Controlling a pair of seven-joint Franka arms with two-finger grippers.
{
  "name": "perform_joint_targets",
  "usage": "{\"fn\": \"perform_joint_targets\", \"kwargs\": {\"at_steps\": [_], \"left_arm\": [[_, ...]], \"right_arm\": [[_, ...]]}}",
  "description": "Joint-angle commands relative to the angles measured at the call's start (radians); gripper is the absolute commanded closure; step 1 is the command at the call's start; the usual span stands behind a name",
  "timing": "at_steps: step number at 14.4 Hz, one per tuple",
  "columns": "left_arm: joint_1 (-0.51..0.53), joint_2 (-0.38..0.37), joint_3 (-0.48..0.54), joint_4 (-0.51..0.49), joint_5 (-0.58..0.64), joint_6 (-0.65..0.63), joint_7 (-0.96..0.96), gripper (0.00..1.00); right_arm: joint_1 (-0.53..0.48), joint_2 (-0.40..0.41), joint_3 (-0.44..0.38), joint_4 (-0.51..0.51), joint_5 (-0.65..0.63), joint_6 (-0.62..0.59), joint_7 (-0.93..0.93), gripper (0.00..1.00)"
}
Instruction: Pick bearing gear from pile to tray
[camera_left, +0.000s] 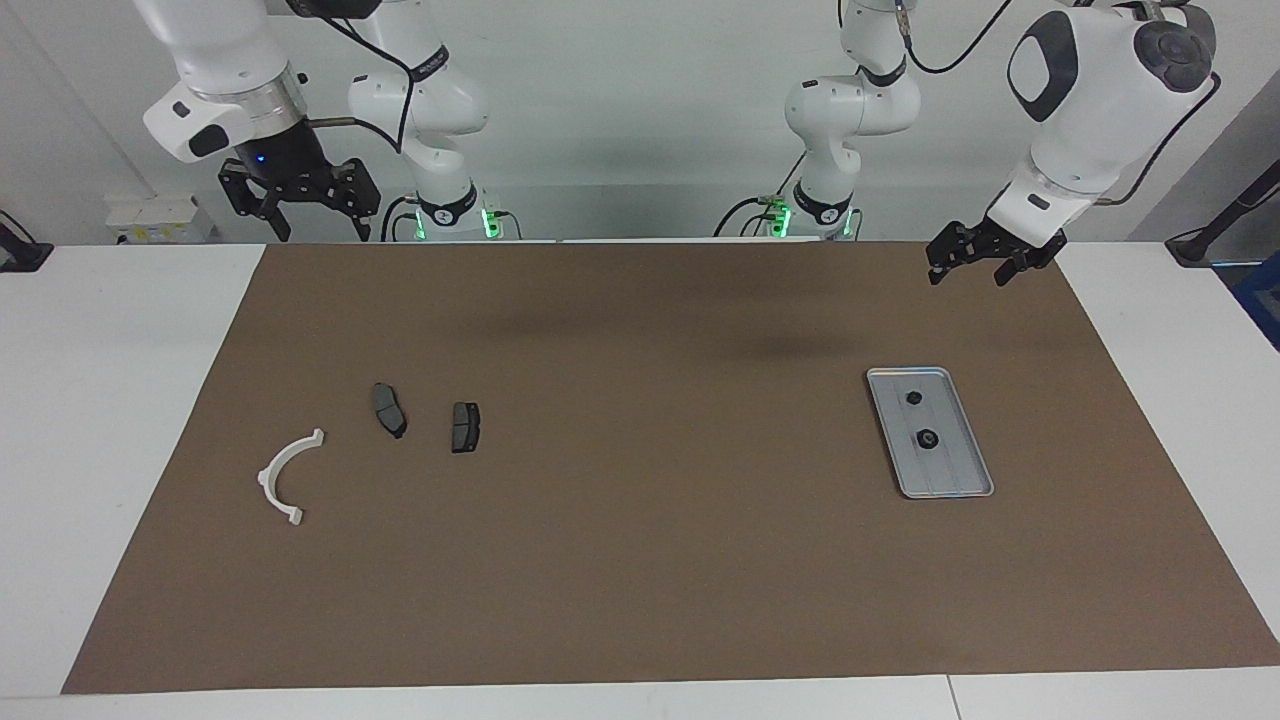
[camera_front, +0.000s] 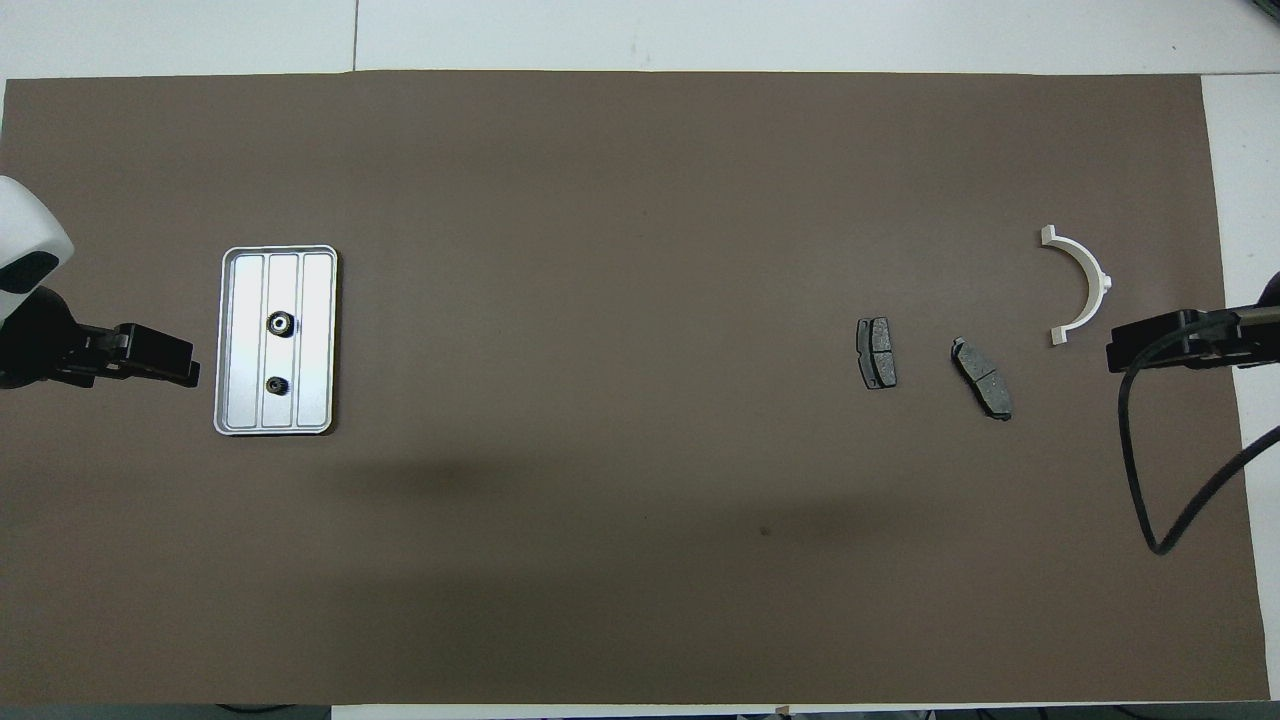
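Observation:
The silver tray (camera_left: 962, 472) (camera_front: 315, 340) lies on the brown mat toward the left arm's end. Two small black round bearing gears (camera_left: 913, 398) (camera_left: 927, 438) (camera_front: 280, 323) (camera_front: 277, 385) sit in it. The pile at the right arm's end holds a white arc (camera_left: 285, 478) (camera_front: 1080, 285) and two dark brake pads (camera_left: 389, 409) (camera_left: 465, 427) (camera_front: 982, 378) (camera_front: 876, 353). My left gripper (camera_left: 968, 275) (camera_front: 188, 365) hangs open and empty over the mat's end, apart from the tray. My right gripper (camera_left: 322, 233) (camera_front: 1112, 355) hangs open and empty, high over the mat's other end.
A brown mat (camera_left: 640, 560) covers most of the white table (camera_left: 110, 420). A black cable (camera_front: 1150, 480) loops down from the right arm over the mat's edge.

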Motion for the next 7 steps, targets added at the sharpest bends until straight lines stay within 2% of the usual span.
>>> {"fn": "perform_joint_targets", "kwargs": {"at_steps": [1,7], "left_arm": [[-0.013,-0.034,0.007,-0.037,0.012,-0.019,0.007,0.0],[-0.013,-0.034,0.007,-0.035,0.012,-0.033,0.007,0.0]], "right_arm": [[-0.012,-0.009,0.003,-0.003,0.022,0.012,0.006,0.0],[-0.004,-0.011,0.005,-0.003,0.022,0.012,0.006,0.0]]}}
